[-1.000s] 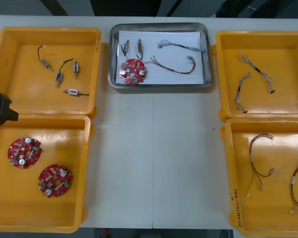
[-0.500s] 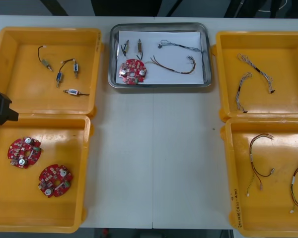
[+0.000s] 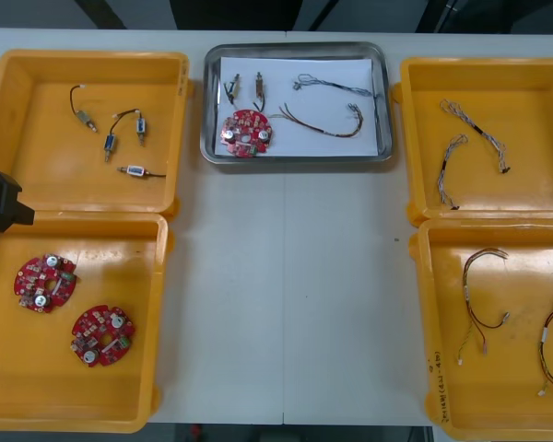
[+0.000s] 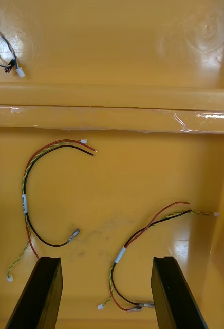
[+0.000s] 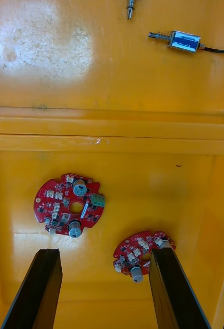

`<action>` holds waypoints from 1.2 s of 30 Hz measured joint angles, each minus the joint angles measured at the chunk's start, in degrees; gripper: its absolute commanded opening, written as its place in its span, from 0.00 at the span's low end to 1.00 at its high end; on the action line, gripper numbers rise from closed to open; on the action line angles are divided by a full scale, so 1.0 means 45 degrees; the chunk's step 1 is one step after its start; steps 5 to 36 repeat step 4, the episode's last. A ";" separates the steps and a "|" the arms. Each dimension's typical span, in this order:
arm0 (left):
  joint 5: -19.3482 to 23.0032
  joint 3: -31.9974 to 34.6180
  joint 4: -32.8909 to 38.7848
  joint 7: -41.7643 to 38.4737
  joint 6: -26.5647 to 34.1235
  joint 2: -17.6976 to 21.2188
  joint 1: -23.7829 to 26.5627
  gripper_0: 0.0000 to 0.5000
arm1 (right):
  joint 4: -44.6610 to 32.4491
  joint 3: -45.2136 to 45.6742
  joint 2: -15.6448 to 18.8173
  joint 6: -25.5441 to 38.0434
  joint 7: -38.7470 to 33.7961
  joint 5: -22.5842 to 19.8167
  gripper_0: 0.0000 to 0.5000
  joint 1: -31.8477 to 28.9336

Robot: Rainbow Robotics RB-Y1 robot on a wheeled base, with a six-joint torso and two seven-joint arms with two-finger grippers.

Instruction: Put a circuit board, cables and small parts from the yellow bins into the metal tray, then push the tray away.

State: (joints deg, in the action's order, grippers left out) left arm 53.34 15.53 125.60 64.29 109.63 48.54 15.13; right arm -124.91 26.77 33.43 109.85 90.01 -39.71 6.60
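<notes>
Looking light, stiff and slick, the metal tray (image 3: 295, 158) probably wants a near-rim push; left gripper (image 5: 104, 252) and right gripper (image 4: 106, 259) gape empty over the near yellow bins (image 3: 158, 304).

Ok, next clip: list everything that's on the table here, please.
yellow bins: four, two each side.
metal tray: one, white inside, between the far bins.
circuit boards: three, red; one in tray, two in near left bin.
small metal parts: six; two in tray, four in far left bin.
blue and white cables: three; one in tray, two in far right bin.
red and yellow cables: three; one in tray, two in near right bin.
left gripper: black, open, over near left bin.
right gripper: black, open, over near right bin.
</notes>
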 measured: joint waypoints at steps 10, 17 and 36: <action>0.0000 0.0000 0.0000 0.0000 0.0000 0.0000 0.0000 1.00 | 0.0000 0.0000 0.0000 0.0000 0.0000 0.0000 1.00 0.0000; 0.0000 0.0000 0.0000 0.0000 0.0000 0.0000 0.0000 1.00 | 0.0000 0.0000 0.0000 0.0000 0.0000 0.0000 1.00 0.0000; 0.0000 0.0000 0.0000 0.0000 0.0000 0.0000 0.0000 1.00 | 0.0000 0.0000 0.0000 0.0000 0.0000 0.0000 1.00 0.0000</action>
